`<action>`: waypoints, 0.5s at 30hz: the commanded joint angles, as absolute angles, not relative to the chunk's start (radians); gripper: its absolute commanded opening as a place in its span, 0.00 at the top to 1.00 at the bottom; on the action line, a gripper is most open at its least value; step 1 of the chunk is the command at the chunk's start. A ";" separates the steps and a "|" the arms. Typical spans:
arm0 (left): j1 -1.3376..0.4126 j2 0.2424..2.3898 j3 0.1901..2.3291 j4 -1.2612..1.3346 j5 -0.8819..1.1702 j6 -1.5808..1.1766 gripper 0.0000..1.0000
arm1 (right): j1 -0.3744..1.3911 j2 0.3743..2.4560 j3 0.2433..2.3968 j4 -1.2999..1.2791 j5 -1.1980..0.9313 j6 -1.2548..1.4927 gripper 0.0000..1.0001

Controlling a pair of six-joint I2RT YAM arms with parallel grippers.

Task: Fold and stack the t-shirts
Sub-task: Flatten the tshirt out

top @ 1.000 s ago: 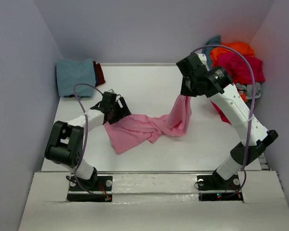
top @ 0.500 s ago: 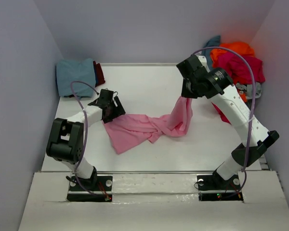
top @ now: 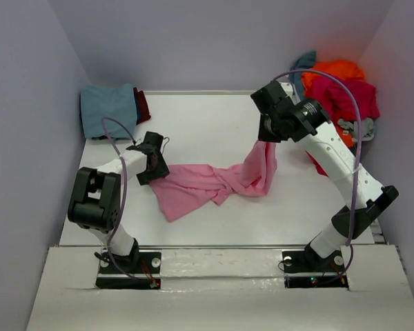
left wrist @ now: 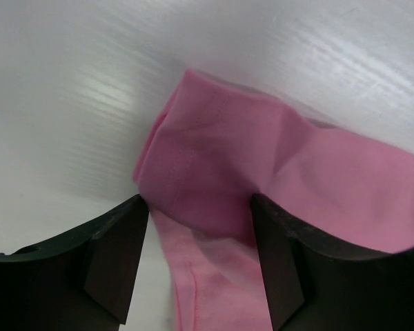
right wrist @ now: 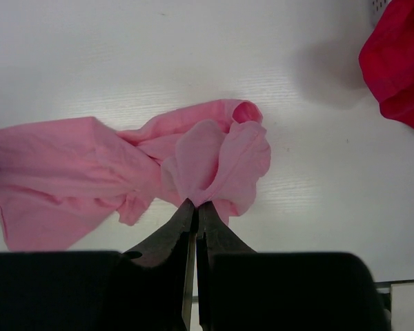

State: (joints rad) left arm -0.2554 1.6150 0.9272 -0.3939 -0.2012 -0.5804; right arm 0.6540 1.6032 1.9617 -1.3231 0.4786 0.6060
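A light pink t-shirt (top: 200, 183) lies crumpled across the middle of the table. Its right end is lifted off the surface, with my right gripper (top: 265, 136) shut on a bunch of that cloth (right wrist: 214, 158); the right gripper (right wrist: 196, 204) has its jaws pressed together. My left gripper (top: 156, 167) is low at the shirt's left corner. In the left wrist view the left gripper (left wrist: 199, 210) is open, its fingers (left wrist: 117, 255) either side of a pink fold (left wrist: 214, 186). A folded teal-blue t-shirt (top: 107, 109) lies at the back left.
A dark red cloth (top: 143, 105) shows beside the folded teal-blue one. A pile of t-shirts sits in the back right corner: orange (top: 334, 69), crimson (top: 345, 93), teal (top: 305, 62), grey (top: 355, 129). Purple walls close in left, right and back.
My left gripper has slid left and down to the pink shirt's left corner, and its jaws have narrowed somewhat. The right gripper has barely moved, still holding the cloth up.
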 commanded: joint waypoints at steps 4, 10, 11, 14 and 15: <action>-0.255 1.716 0.956 -0.433 -0.229 -0.560 0.28 | 0.647 1.534 1.944 -1.275 0.480 0.606 0.93; -0.255 1.723 0.966 -0.443 -0.239 -0.563 0.40 | 0.647 1.528 1.910 -1.256 0.469 0.607 0.93; -0.255 1.718 0.971 -0.448 -0.242 -0.568 0.41 | 0.647 1.528 1.905 -1.255 0.466 0.607 0.93; -0.264 1.686 0.969 -0.457 -0.271 -0.583 0.37 | 0.647 1.529 1.899 -1.249 0.463 0.606 0.93; -0.264 1.674 0.962 -0.453 -0.288 -0.594 0.36 | 0.647 1.529 1.895 -1.247 0.463 0.604 0.93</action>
